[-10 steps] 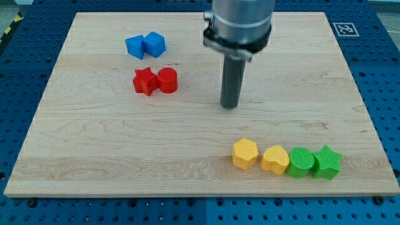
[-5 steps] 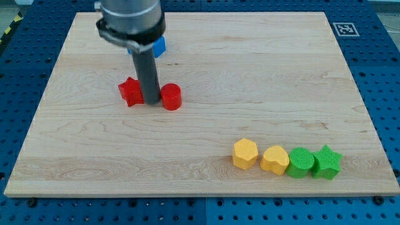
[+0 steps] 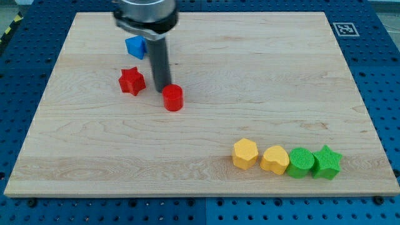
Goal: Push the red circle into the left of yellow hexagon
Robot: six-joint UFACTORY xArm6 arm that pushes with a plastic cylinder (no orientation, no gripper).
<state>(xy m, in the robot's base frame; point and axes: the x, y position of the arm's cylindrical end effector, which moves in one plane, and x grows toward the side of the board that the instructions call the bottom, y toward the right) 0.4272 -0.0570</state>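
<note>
The red circle (image 3: 173, 98) lies on the wooden board left of centre. My tip (image 3: 162, 90) stands just at its upper left, touching or nearly touching it. The red star (image 3: 131, 81) lies apart to the left of the rod. The yellow hexagon (image 3: 245, 154) sits near the view's bottom right, far from the red circle, as the left end of a row of blocks.
Right of the hexagon stand a yellow heart (image 3: 275, 160), a green circle (image 3: 301, 162) and a green star (image 3: 327, 162). A blue block (image 3: 135, 46) shows at the upper left, partly hidden behind the arm; a second blue block is hidden.
My tip swept from the board's middle to between the two red blocks and split them. The red star slid left; the red circle moved down and right. The rod then shifted slightly right.
</note>
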